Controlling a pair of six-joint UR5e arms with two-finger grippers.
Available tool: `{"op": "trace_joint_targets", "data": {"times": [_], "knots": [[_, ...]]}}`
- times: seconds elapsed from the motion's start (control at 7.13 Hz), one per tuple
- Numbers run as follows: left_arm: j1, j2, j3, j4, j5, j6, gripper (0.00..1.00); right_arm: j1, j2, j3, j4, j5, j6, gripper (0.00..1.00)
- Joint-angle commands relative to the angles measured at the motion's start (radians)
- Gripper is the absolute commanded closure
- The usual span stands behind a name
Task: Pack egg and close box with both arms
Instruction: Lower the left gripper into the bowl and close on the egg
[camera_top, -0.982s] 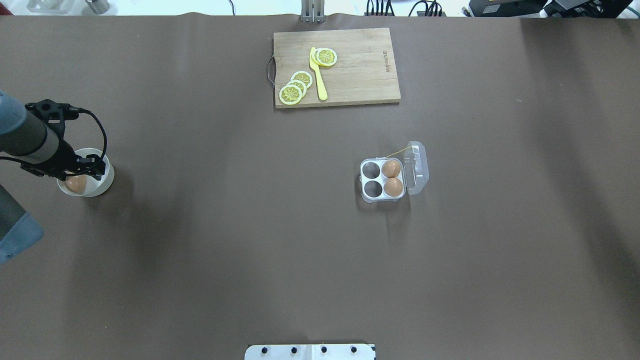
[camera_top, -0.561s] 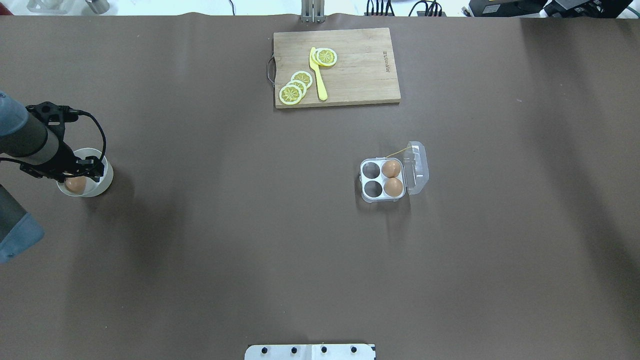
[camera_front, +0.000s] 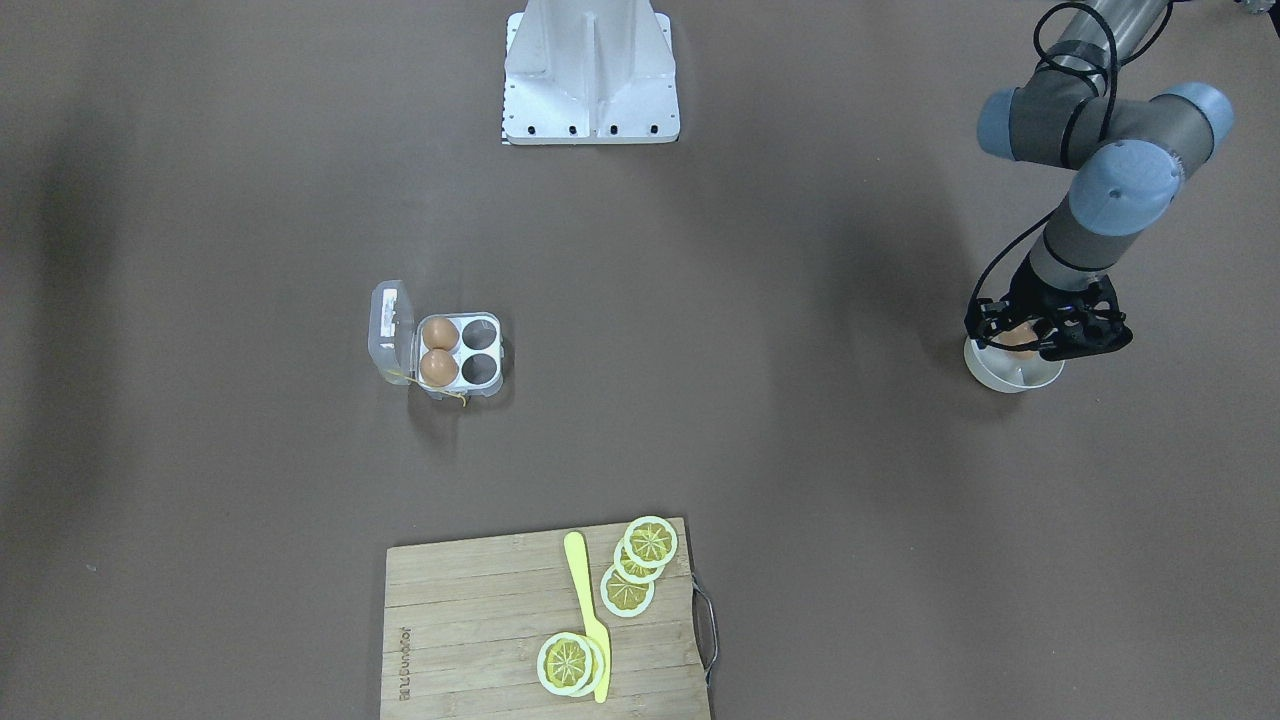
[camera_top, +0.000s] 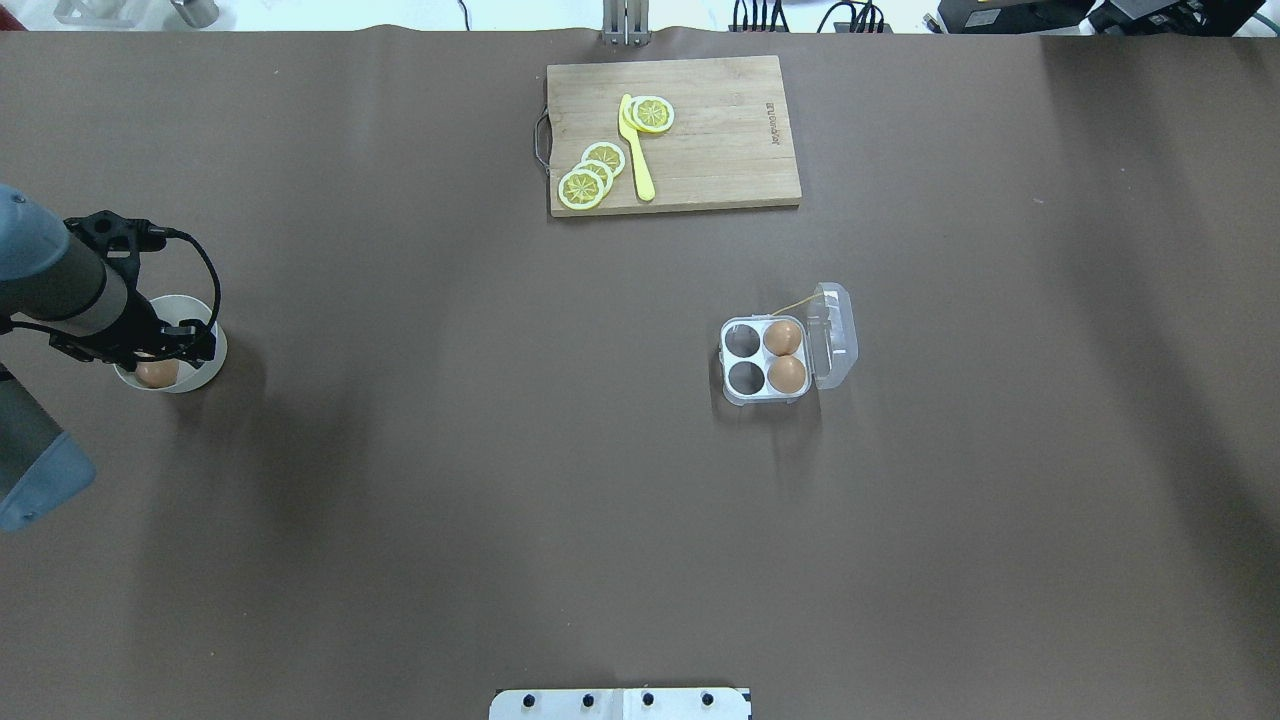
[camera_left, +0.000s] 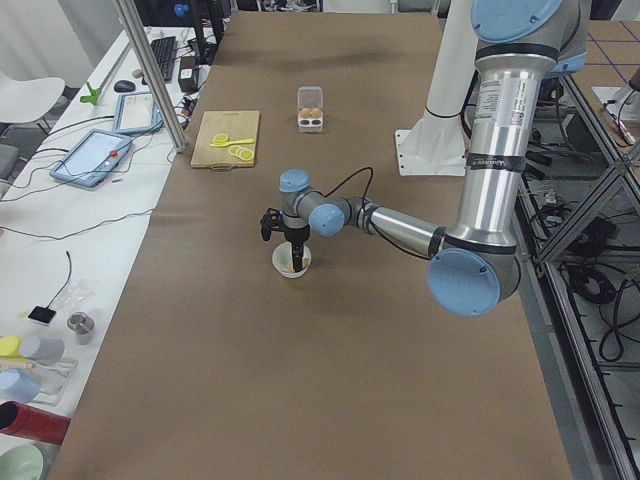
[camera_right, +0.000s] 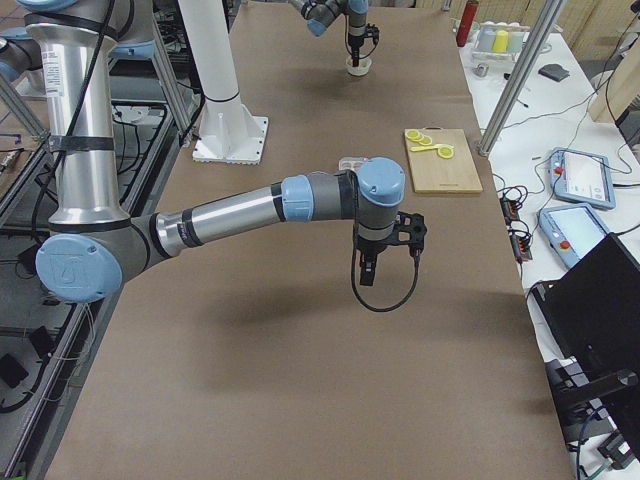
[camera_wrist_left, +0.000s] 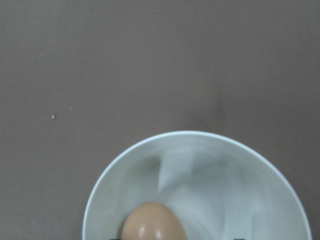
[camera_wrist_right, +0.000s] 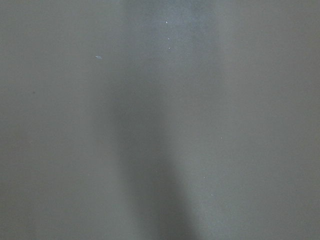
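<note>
Eggs: 3. One egg (camera_wrist_left: 154, 222) not packed yet, lying in the white bowl (camera_wrist_left: 210, 180), well apart from the box (camera_top: 763, 358), off toward my left side. The other two eggs (camera_top: 783, 337) (camera_top: 788, 374) sit in the box, in the two cells next to its lid (camera_top: 833, 335). The two cells away from the lid are empty. Lid is swung open, tilted up. Box: 1, four cells. Bowl: 1.

My left claw (camera_front: 1030, 340) is down in the bowl over the egg. It looks spread, tips either side, and it hides part of the bowl rim from overhead. My right claw (camera_right: 367, 272) hangs above bare counter (camera_top: 500, 450), well apart from the box; can't tell how its fingers stand.

Beyond the box, away from me: 1 wooden cutting board (camera_top: 720, 150), 1 yellow knife (camera_top: 638, 160), overlapping lemon slices (camera_top: 582, 188), count unclear.
</note>
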Motion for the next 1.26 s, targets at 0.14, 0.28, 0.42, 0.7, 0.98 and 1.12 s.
{"op": "trace_joint_targets", "data": {"times": [0.14,0.28,0.42,0.7,0.98,1.12], "knots": [[0.009,-0.003,0.002,0.000,0.001,-0.007,0.22,0.000,0.000,0.002,0.000,0.000,0.000,0.00],[0.010,-0.004,0.002,0.000,0.001,-0.007,0.26,0.000,0.000,0.002,0.000,0.000,0.002,0.00],[0.010,-0.004,0.002,0.000,0.000,-0.005,0.31,0.000,0.000,0.002,0.000,0.000,0.000,0.00],[0.010,-0.006,0.002,0.000,0.001,-0.005,0.42,0.000,0.000,0.003,0.000,0.000,0.002,0.00],[0.010,-0.006,-0.001,0.000,0.000,-0.007,0.46,0.000,0.000,0.005,0.000,0.000,0.002,0.00],[0.009,-0.007,-0.002,0.000,0.000,-0.007,0.48,0.000,0.000,0.005,-0.002,0.000,0.002,0.00]]}}
